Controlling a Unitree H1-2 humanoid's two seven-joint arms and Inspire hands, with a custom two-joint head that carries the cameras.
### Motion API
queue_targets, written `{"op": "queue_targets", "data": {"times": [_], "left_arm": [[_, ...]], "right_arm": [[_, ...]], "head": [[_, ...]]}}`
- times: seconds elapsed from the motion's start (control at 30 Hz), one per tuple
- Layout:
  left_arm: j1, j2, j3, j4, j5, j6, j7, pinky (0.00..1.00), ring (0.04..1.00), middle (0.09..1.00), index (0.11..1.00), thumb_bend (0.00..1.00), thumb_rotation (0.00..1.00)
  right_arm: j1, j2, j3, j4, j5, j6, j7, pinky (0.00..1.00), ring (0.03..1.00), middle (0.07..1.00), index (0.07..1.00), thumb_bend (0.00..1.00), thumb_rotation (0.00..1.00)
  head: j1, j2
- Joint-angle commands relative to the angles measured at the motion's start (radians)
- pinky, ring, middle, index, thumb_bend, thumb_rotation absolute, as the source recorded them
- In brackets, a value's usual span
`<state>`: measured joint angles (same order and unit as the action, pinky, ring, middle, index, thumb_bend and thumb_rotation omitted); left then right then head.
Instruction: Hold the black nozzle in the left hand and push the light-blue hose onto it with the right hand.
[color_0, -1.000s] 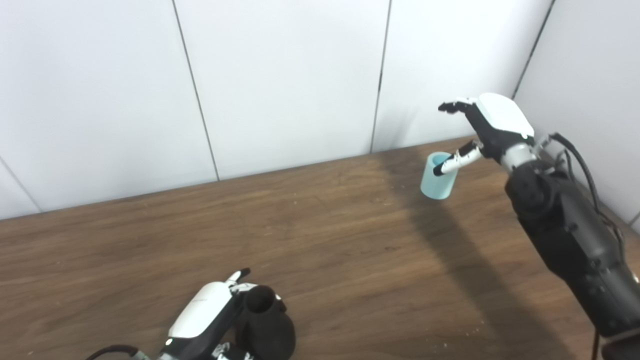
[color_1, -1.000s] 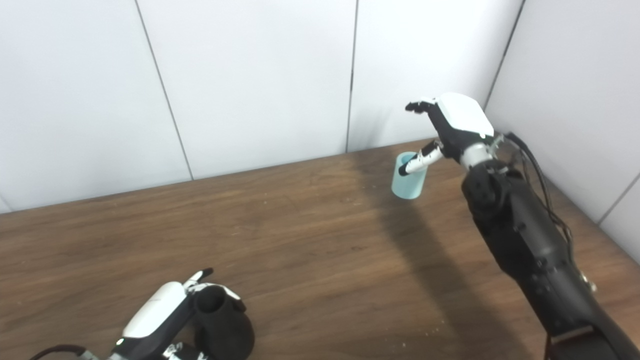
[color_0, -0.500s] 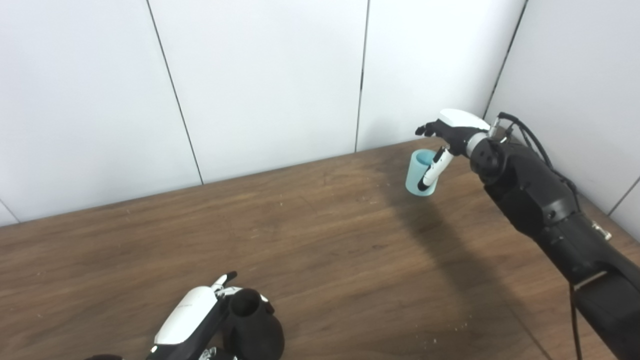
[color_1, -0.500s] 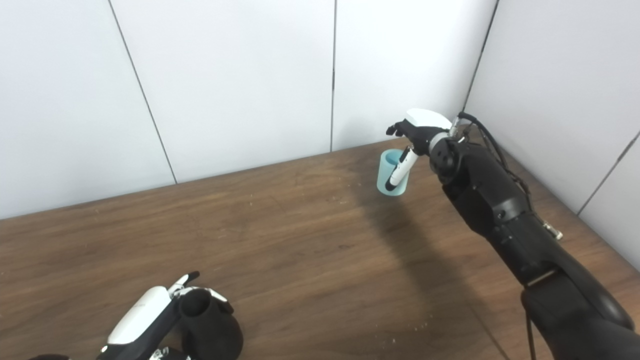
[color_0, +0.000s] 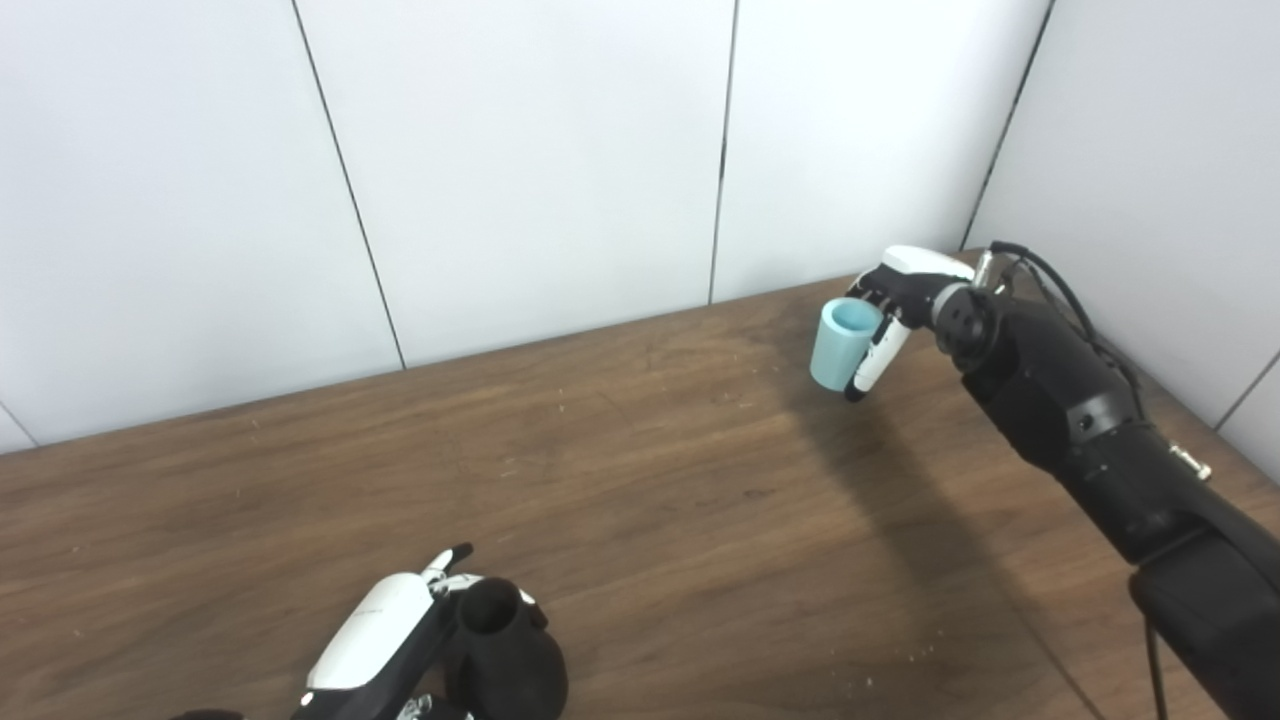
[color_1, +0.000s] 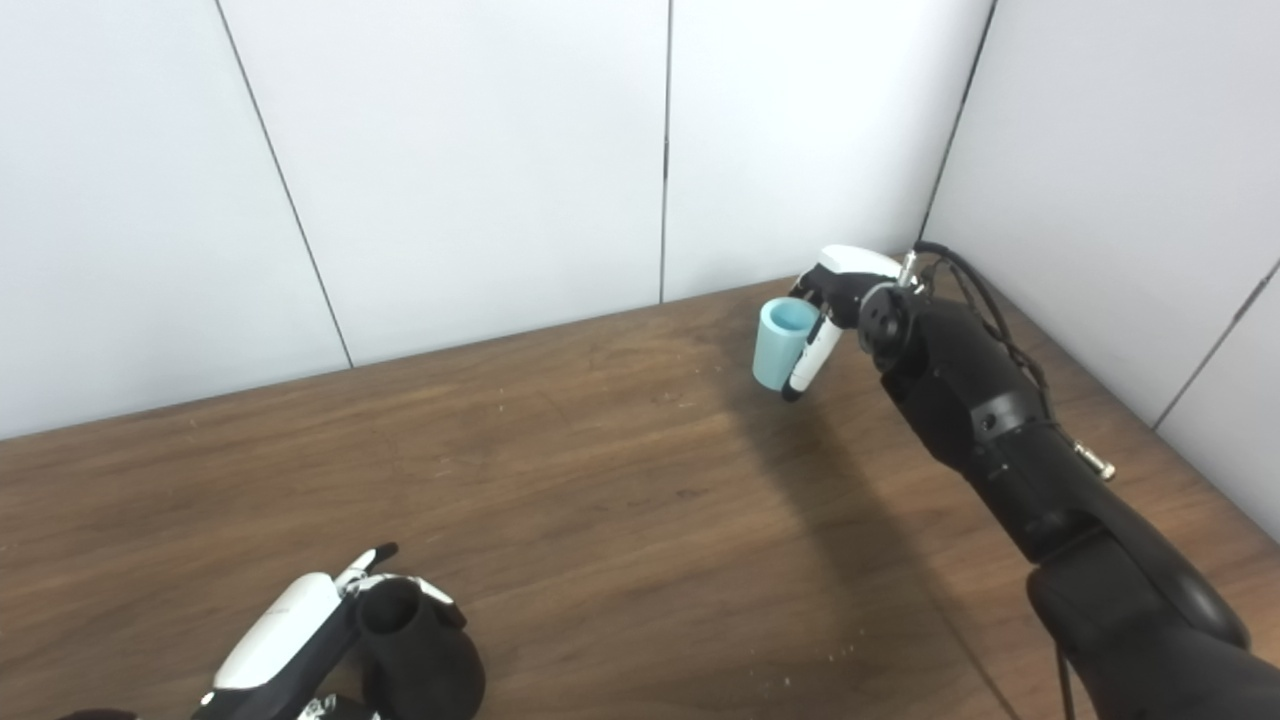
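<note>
Lowered right hand (color_0: 905, 300) now wraps light-blue hose (color_0: 838, 345).

— Where's the light-blue hose (color_1: 781, 344)?

— At the far right of the desk (color_1: 600, 470), near the white wall panels (color_1: 480, 160). The right hand (color_1: 835, 300) is wrapped around it, thumb down its near side, open end tilted up.

— Is it resting on the wood?

— Can't tell; its lower end is at or just above the surface.

— And the black nozzle (color_1: 415, 655)?

— At the bottom left, well apart from the hose, with the left hand (color_1: 300, 635) closed against its side, opening facing up.
</note>
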<state>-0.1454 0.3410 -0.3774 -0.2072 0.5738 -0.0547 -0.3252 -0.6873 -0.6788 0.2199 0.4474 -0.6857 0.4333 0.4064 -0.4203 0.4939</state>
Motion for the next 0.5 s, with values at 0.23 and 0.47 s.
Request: {"op": "queue_targets", "data": {"times": [0.23,0.47], "left_arm": [[0.019,0.026,-0.018,0.025,0.035,0.052,-0.054,1.0,0.723,0.495,0.478,0.52,0.0],[0.024,0.028,-0.025,0.024,0.037,0.059,-0.063,1.0,0.723,0.498,0.474,0.52,0.0]], "right_arm": [[-0.063,-0.024,0.017,0.006,-0.009,-0.05,-0.082,0.67,0.731,0.738,0.755,0.9,0.09],[-0.074,-0.025,0.029,0.024,-0.005,-0.091,-0.121,0.66,0.72,0.718,0.734,0.89,0.08]], "head": [[0.01,0.006],[0.012,0.01]]}}
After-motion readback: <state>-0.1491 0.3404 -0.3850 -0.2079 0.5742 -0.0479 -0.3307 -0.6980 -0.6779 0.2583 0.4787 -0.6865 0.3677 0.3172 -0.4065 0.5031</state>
